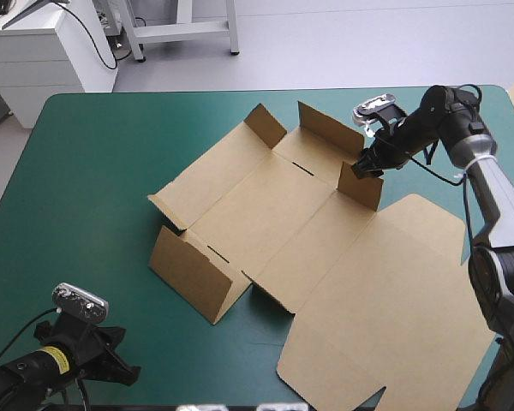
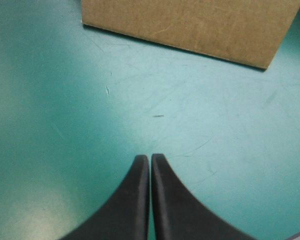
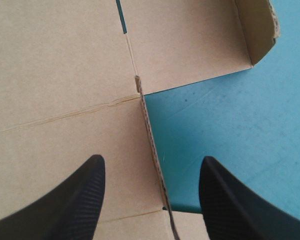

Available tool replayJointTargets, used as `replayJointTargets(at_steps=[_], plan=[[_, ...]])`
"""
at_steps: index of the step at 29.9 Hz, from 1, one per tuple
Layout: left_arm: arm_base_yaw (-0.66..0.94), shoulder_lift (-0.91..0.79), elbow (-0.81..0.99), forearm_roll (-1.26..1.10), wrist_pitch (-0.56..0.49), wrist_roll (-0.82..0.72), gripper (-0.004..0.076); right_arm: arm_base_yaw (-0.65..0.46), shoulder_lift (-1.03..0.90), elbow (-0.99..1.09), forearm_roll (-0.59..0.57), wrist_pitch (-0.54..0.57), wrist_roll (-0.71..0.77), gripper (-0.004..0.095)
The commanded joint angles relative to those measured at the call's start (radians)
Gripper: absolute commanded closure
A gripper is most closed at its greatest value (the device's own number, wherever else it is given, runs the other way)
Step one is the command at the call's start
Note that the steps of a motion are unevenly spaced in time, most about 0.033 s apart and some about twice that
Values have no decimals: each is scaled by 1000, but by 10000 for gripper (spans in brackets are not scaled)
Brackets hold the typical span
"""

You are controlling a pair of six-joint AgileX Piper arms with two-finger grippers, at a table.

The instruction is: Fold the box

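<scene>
Box location: the brown box [image 1: 274, 214] lies at the centre of the teal-green cover [image 1: 86, 171], its sheet running out toward 5 o'clock
Box condition: mostly flat; a long wall [image 1: 193, 274] stands raised at 8 o'clock of the sheet, two flaps stand at 12 o'clock, and the lid panel [image 1: 394, 317] lies flat at 5 o'clock
Right claw: the right gripper [image 1: 364, 167] sits at 2 o'clock of the table's centre, fingers apart, straddling a small upright flap [image 1: 361, 187]; in its wrist view the flap's edge [image 3: 151, 130] runs between the two fingers, with no contact visible
Left claw: the left gripper [image 2: 150, 157] hovers at 7 o'clock over bare cover, fingers pressed together on nothing; the box's board shows ahead of it, apart
Step judged: taking hold of the small flap to turn it inward
Risk, grip: a shallow bite on the thin edge could slip once the flap is turned
Risk, sheet: nothing pins the sheet, and the left gripper is far off; a pull on the flap could drag or swing the whole box
Risk, walls: the raised wall looks untucked; any shift of the sheet could let it drop flat
Risk, crease: bending away from the score line could crush the board
</scene>
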Motion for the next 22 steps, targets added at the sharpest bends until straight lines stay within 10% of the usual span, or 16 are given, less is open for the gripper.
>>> replayJointTargets(at_steps=[1, 12, 19, 22], plan=[[-6, 6, -34, 2, -55, 0, 731, 8, -6, -62, 12, -9, -2, 382], [-6, 6, -34, 2, -55, 0, 731, 8, 77, -65, 16, 52, -2, 484], [-6, 6, -34, 2, -55, 0, 731, 8, 95, -65, 16, 59, -17, 905], [-6, 6, -34, 2, -55, 0, 731, 15, 95, -71, 16, 60, -56, 929]])
